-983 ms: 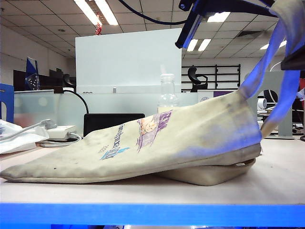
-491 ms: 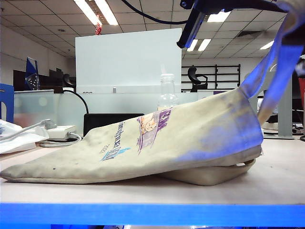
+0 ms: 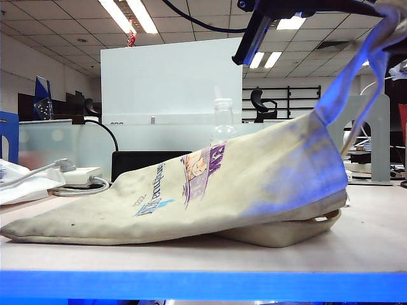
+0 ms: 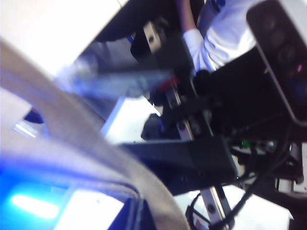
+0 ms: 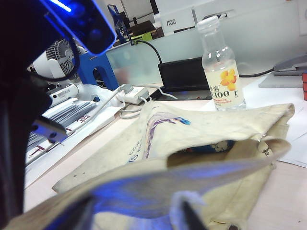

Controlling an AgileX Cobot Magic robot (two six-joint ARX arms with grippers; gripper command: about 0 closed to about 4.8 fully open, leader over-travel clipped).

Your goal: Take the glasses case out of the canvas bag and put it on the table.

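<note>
The canvas bag [image 3: 241,184] lies on the table [image 3: 375,235], its right, open end lifted by its straps [image 3: 356,82], which run up to the top right corner. In the right wrist view the bag [image 5: 201,129] gapes and a strip of the blue glasses case [image 5: 211,146] shows inside the mouth. My right gripper [image 5: 136,215] hovers just before that mouth, fingers apart, with a blurred strap lying across them. My left gripper [image 4: 144,215] is raised and shut on a strap [image 4: 72,129]. Both grippers are outside the exterior view.
A clear bottle [image 3: 223,121] stands behind the bag, next to a black box [image 3: 149,162]. A white power strip with cables [image 3: 79,175] and papers lie at the far left. A dark arm-mounted camera [image 3: 253,35] hangs above the bag. The table's blue front edge [image 3: 191,286] is nearest.
The straps at the upper right have drawn closer together and shifted upward. A dark part at the right edge has left the view. The bag's body has hardly moved.
</note>
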